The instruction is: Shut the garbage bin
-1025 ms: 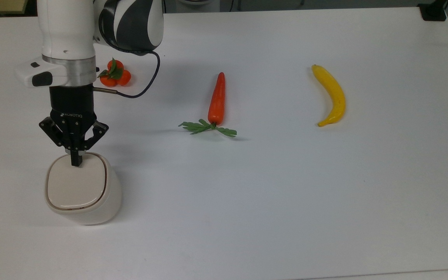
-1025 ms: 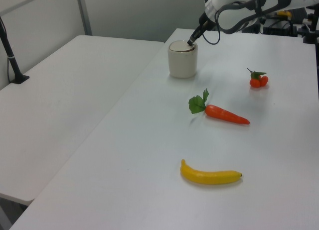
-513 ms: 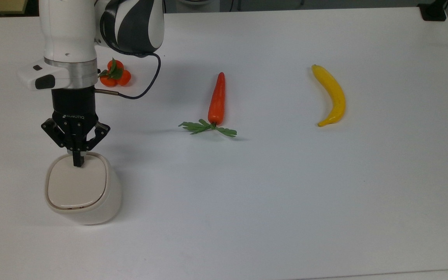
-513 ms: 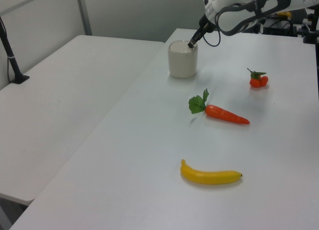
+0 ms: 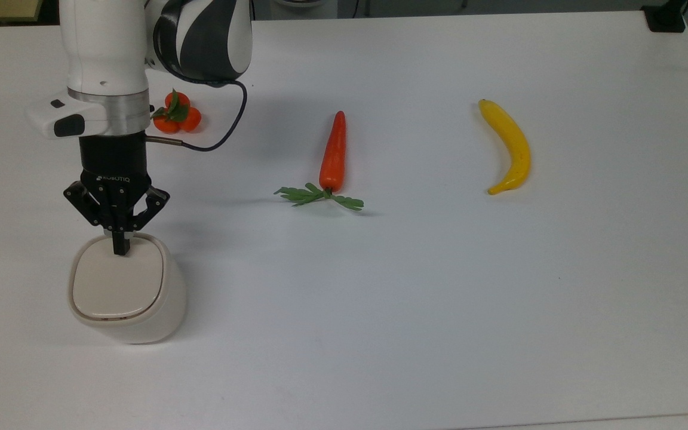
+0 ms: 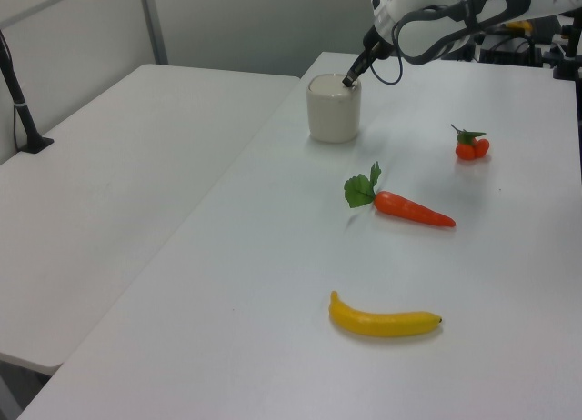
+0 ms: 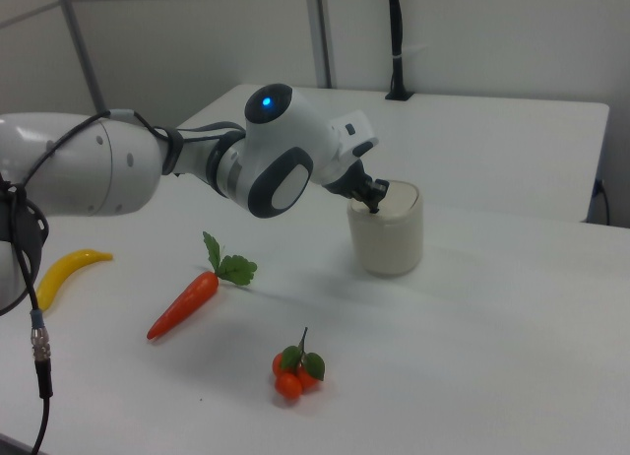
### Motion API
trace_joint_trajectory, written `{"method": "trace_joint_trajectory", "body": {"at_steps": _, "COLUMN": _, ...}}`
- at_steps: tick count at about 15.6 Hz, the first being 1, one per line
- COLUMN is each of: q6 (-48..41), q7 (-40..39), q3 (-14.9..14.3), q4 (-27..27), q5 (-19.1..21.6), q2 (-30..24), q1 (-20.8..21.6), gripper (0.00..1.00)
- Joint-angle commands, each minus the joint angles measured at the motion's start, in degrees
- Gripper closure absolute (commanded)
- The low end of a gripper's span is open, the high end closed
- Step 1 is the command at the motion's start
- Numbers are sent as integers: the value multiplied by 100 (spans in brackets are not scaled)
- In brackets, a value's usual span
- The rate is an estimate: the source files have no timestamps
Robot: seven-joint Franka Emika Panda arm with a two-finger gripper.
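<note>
I am looking at the garbage bin (image 5: 129,292), which is standing at the 8 o'clock side of the white table (image 5: 439,298) in the top view. Its beige lid (image 5: 114,285) is lying flat and level inside the rim, so the bin is looking shut to me. In the left view the garbage bin (image 6: 333,111) is sitting at about 12 o'clock of the table, and in the right view the garbage bin (image 7: 387,230) is at about 2 o'clock.

The gripper (image 5: 120,249) is pointing down and its two fingers are pressed together with no gap between them, holding nothing. The joined tip is resting on the lid at its 12 o'clock edge in the top view. In the right view the gripper (image 7: 373,205) is meeting the top of the bin at the right view's left side of the lid.

Going outward in the top view, small tomatoes with green leaves (image 5: 177,112) are lying at 12 o'clock from the bin, partly behind the arm. A carrot (image 5: 332,152) with green leaves is lying near the middle of the table, at about 2 o'clock from the bin. A banana (image 5: 508,146) is lying well apart from the carrot, at 3 o'clock from it
</note>
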Motion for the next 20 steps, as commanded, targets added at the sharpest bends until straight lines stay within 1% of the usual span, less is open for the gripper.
{"method": "trace_joint_trajectory", "body": {"at_steps": 1, "q6": -1050, "q7": -24, "q3": 69, "q4": -166, "q5": -81, "q2": -577, "q1": -34, "gripper": 100}}
{"method": "trace_joint_trajectory", "body": {"at_steps": 2, "q6": -1340, "q7": -24, "q3": 69, "q4": -166, "q5": -81, "q2": -744, "q1": -8, "gripper": 100}}
{"method": "trace_joint_trajectory", "body": {"at_steps": 4, "q6": -2043, "q7": -15, "q3": 60, "q4": -157, "q5": -72, "q2": -1078, "q1": -7, "gripper": 94}}
{"method": "trace_joint_trajectory", "body": {"at_steps": 6, "q6": -2755, "q7": -15, "q3": 51, "q4": -122, "q5": -72, "q2": -1342, "q1": -7, "gripper": 83}}
{"method": "trace_joint_trajectory", "body": {"at_steps": 7, "q6": -3072, "q7": -15, "q3": 34, "q4": -122, "q5": -72, "q2": -1482, "q1": -7, "gripper": 75}}
{"method": "trace_joint_trajectory", "body": {"at_steps": 8, "q6": -3414, "q7": -15, "q3": 25, "q4": -122, "q5": -72, "q2": -1632, "q1": -16, "gripper": 65}}
{"method": "trace_joint_trajectory", "body": {"at_steps": 9, "q6": -3800, "q7": -15, "q3": 16, "q4": -122, "q5": -72, "q2": -1755, "q1": -16, "gripper": 51}}
{"method": "trace_joint_trajectory", "body": {"at_steps": 10, "q6": -4196, "q7": -15, "q3": 7, "q4": -114, "q5": -72, "q2": -1887, "q1": -34, "gripper": 30}}
{"method": "trace_joint_trajectory", "body": {"at_steps": 11, "q6": -4539, "q7": -23, "q3": 7, "q4": -113, "q5": -90, "q2": -2019, "q1": -25, "gripper": 0}}
{"method": "trace_joint_trajectory", "body": {"at_steps": 13, "q6": -5146, "q7": -24, "q3": 25, "q4": -113, "q5": -81, "q2": -2221, "q1": -7, "gripper": 0}}
{"method": "trace_joint_trajectory", "body": {"at_steps": 16, "q6": -5885, "q7": 3, "q3": 68, "q4": 45, "q5": -38, "q2": -2441, "q1": 10, "gripper": 0}}
{"method": "trace_joint_trajectory", "body": {"at_steps": 20, "q6": -6896, "q7": 3, "q3": 25, "q4": 36, "q5": 51, "q2": -3021, "q1": 10, "gripper": 0}}
